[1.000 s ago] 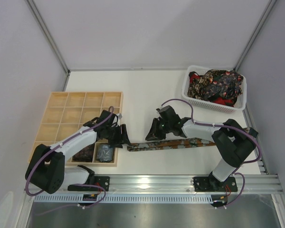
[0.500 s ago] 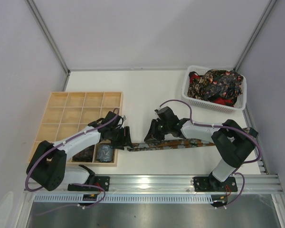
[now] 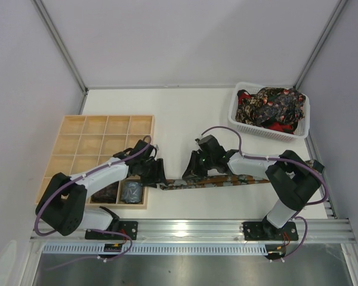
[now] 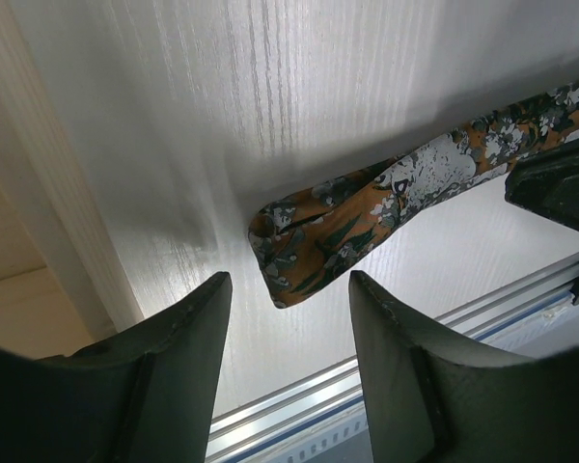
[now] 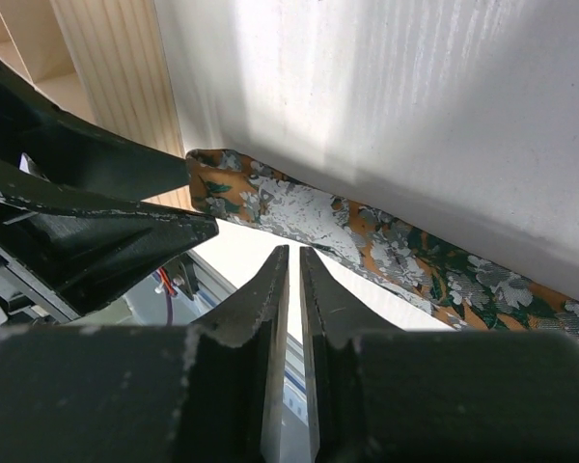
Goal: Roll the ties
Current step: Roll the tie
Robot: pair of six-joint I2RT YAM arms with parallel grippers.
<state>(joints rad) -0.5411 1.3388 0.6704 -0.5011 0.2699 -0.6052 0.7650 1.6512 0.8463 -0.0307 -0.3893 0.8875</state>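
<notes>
One tie (image 3: 218, 180), orange-brown with green and grey leaves, lies flat along the table's front. Its pointed end (image 4: 304, 246) lies just beyond my left gripper (image 4: 289, 282), which stands open and empty above the table. My right gripper (image 5: 290, 253) hovers just over the tie (image 5: 386, 253) a little to the right of that end; its jaws are closed to a thin slit with nothing between them. In the top view the left gripper (image 3: 159, 176) and the right gripper (image 3: 193, 171) face each other over the tie's left end. Two dark coils (image 3: 131, 191) sit in the tray.
The pale wooden grid tray (image 3: 83, 134) stands at the left, close behind my left arm. A white mesh basket (image 3: 235, 113) heaped with more patterned ties (image 3: 271, 106) stands at the back right. The metal rail (image 3: 197, 226) runs along the near edge.
My left gripper has stayed almost still at the tie's pointed end. The right gripper has stayed almost still and narrowed a little.
</notes>
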